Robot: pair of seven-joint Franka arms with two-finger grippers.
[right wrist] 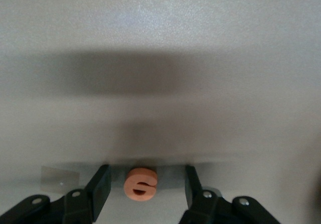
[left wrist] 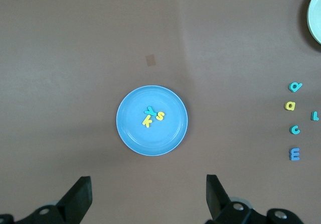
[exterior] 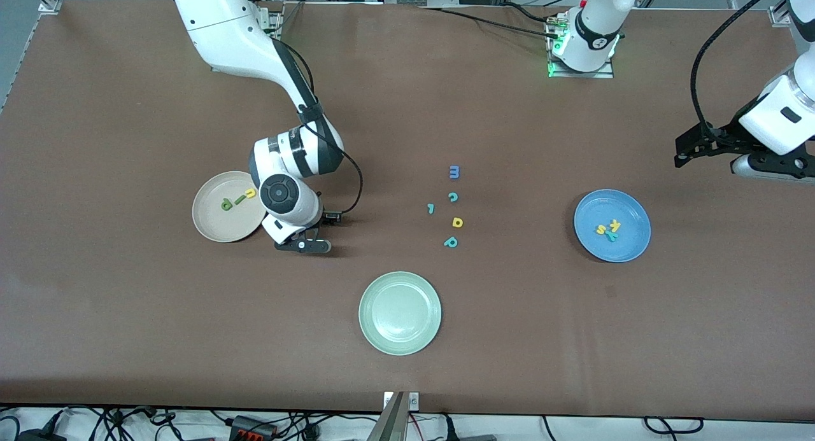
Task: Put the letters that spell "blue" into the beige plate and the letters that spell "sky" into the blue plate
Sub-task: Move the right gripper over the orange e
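The brown surface (exterior: 127, 314) is carrying loose foam letters. The beige plate (exterior: 213, 228) is holding green and yellow letters, the blue plate (exterior: 630, 250) s, k, y. The right pincer (right wrist: 143, 196) is straddling the orange e (right wrist: 140, 184), fingers apart; the left pincer (left wrist: 148, 199) is hovering released

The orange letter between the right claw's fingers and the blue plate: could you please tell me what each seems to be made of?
The orange e looks like soft foam: thick, matte, with rounded cut edges and no shine. The blue plate looks like smooth plastic or perhaps glazed ceramic: even colour with a faint sheen along its rim. The look leaves that open.

front: high, facing robots | wrists: look down | shared: blue plate (exterior: 612, 225)
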